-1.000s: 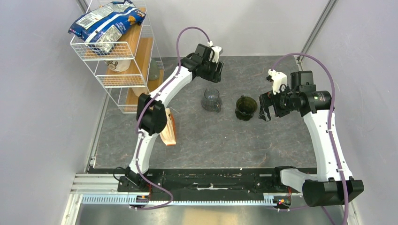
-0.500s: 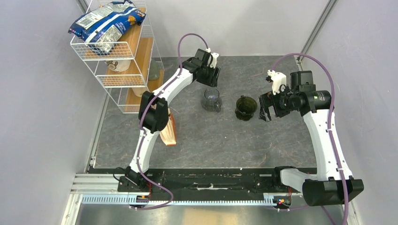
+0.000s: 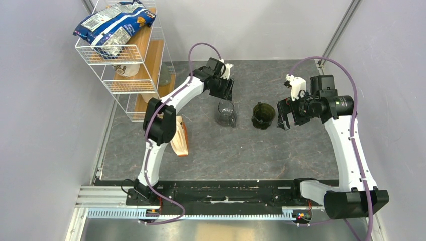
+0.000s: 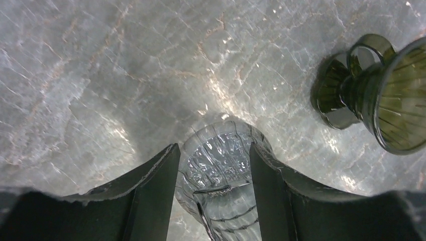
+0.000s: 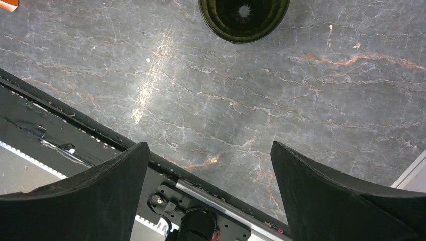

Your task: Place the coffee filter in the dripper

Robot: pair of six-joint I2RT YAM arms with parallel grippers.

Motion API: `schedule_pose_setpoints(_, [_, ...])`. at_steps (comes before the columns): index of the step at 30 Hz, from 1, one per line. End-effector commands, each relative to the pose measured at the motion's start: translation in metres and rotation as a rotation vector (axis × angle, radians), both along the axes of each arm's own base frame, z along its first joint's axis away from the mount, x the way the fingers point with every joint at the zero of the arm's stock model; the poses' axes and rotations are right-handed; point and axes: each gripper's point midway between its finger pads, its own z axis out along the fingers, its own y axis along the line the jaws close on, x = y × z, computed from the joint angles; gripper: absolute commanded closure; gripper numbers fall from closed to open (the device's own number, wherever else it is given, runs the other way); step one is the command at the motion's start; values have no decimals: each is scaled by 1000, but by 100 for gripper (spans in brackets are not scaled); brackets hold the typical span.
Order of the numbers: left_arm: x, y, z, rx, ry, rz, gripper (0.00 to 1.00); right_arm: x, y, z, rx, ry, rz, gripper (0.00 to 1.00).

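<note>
The dark olive-green dripper (image 3: 263, 115) stands upright mid-table; it also shows at the right edge of the left wrist view (image 4: 397, 95) and at the top of the right wrist view (image 5: 243, 17). Tan coffee filters show in the orange-edged packet by the left arm. My left gripper (image 3: 224, 93) (image 4: 214, 150) reaches down over a clear glass cup (image 3: 226, 114) (image 4: 216, 165) just left of the dripper, its two fingers pressed against the cup's sides. My right gripper (image 3: 282, 116) (image 5: 208, 148) hovers right of the dripper, wide open, with nothing between its fingers.
A tan, orange-edged packet (image 3: 180, 138) leans by the left arm. A white wire rack (image 3: 125, 55) with a blue bag (image 3: 113, 22) stands at the back left. A black rail (image 3: 226, 193) runs along the near edge. Grey walls close in on both sides.
My left gripper has come down and toward the near side over the glass cup, its fingers narrowing onto it; the cup has shifted slightly nearer. The right arm has stayed still.
</note>
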Motion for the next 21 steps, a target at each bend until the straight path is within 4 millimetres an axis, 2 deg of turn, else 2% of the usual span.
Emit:
schedule_pose_setpoints(1, [-32, -8, 42, -93, 24, -8, 39, 0, -1, 13, -3, -35, 7, 1])
schedule_pose_setpoints(10, [-84, 11, 27, -94, 152, 60, 40, -4, 1, 12, 11, -25, 11, 1])
schedule_pose_setpoints(15, [-103, 26, 29, -86, 160, 96, 40, -7, 2, 12, 16, -24, 14, 1])
schedule_pose_setpoints(17, [-107, 29, 37, -96, 140, 78, 37, -8, 3, 12, 18, -21, 15, 1])
schedule_pose_setpoints(21, [-107, 35, 69, -96, -14, -32, 30, -10, 4, 12, 21, -21, 19, 1])
